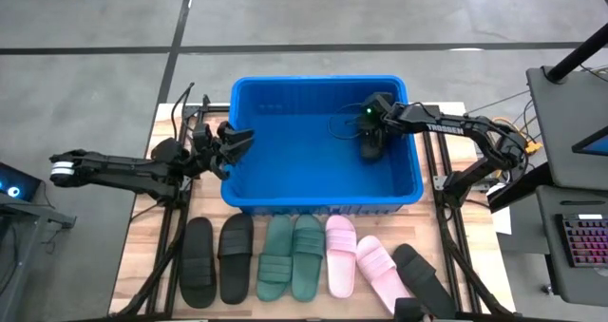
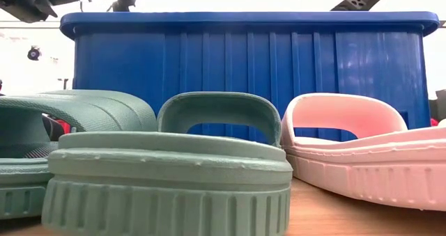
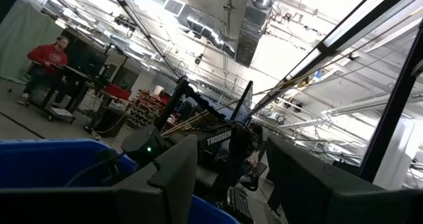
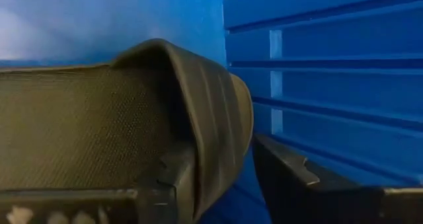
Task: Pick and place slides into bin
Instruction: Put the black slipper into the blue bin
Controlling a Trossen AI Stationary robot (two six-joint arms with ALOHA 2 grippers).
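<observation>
A wooden table (image 1: pixel 142 251) carries the blue bin (image 1: pixel 323 197). From above, the right gripper (image 1: pixel 370 143) reaches inside the bin over a black slide (image 1: pixel 371 149); seven slides (image 1: pixel 285 255) lie just before the bin. The left gripper (image 1: pixel 237 142), jaws parted and empty, hovers at the bin's left wall. At table height, green slides (image 2: pixel 167 173) front the bin. The right wrist view shows its fingers (image 4: pixel 291 174) spread around the slide's edge.

Probably industrial lab hall: exposed ceiling ducts (image 3: pixel 254 16), concrete floor (image 1: pixel 85 28), workstations.
</observation>
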